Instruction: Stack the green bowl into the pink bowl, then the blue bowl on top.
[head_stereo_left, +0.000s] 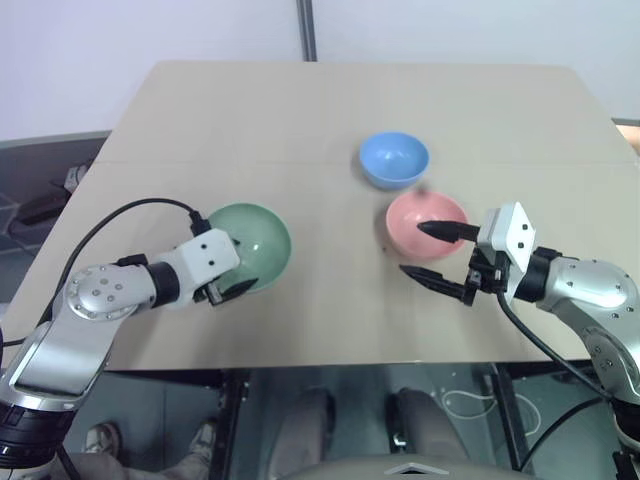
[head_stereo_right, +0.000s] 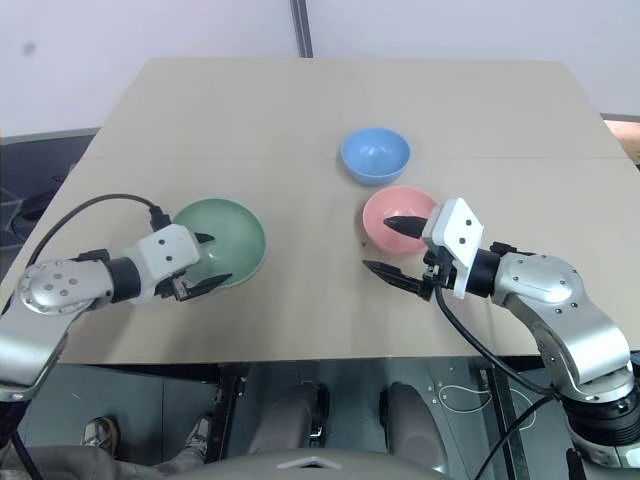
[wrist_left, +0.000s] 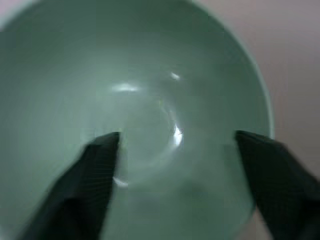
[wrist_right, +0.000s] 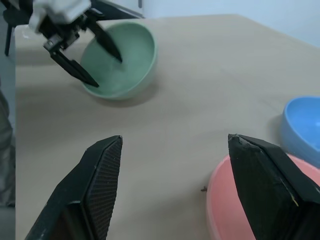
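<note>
Left gripper straddles the near rim of the small round pale mint-green plastic bowl, one black finger inside, one outside, jaws parted and not visibly clamped. That green bowl sits tilted near the table's left front area. Right gripper hangs with its jaws wide and empty at the near side of the small round salmon-pink plastic bowl, which stands right of centre; the small round sky-blue plastic bowl rests just behind it, towards the far edge. With the green bowl tipped, closing on its smooth rim could let it slip or skid away. The right gripper's upper finger reaches over the pink bowl and could nudge it.
</note>
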